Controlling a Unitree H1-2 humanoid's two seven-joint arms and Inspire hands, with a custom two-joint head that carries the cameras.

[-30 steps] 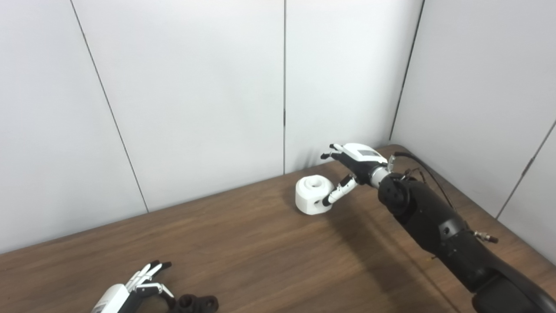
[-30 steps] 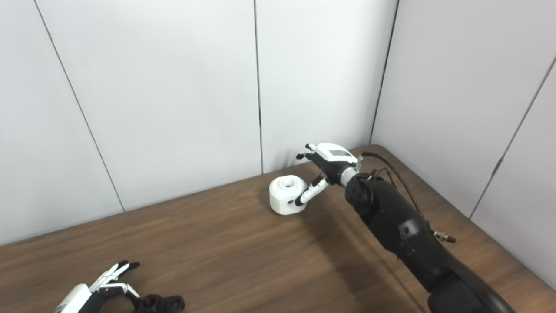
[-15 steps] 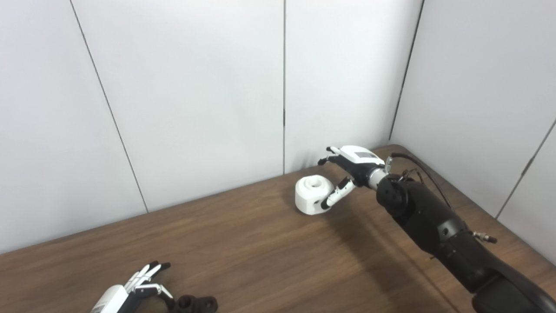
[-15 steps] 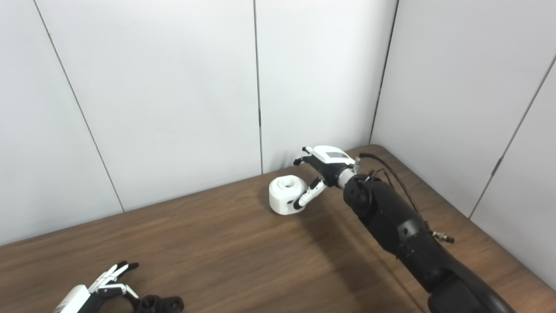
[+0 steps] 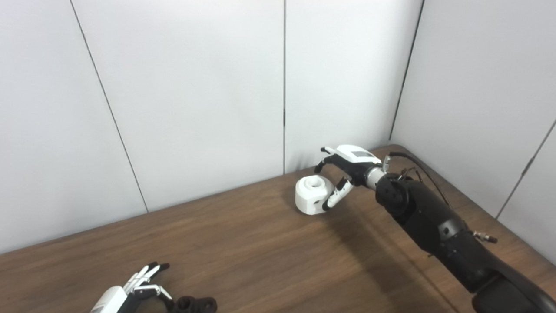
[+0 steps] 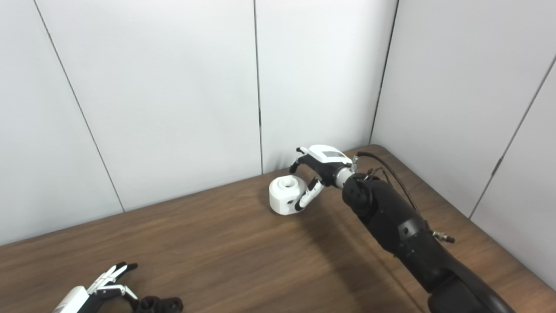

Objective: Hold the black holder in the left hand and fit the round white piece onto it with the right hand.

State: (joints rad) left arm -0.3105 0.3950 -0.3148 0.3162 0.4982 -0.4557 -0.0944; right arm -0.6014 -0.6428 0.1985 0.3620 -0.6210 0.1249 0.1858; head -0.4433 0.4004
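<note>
Pickup step: I am reaching the right hand (image 5: 347,167) over the round white piece (image 5: 313,195) at the table's (image 5: 260,243) far side, fingers spread, curling around it, not yet gripping. Next I'm closing. The left hand (image 5: 130,291), open, is lying beside the black holder (image 5: 195,304).

No readable text, labels, numbers or signs anywhere in either view.

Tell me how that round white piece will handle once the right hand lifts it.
The round white piece looks rigid, likely moulded plastic, so it should not flex. It sits squat and flat-based, so probably won't tip or roll. Its smooth sides may slip between the right hand's fingers.
</note>
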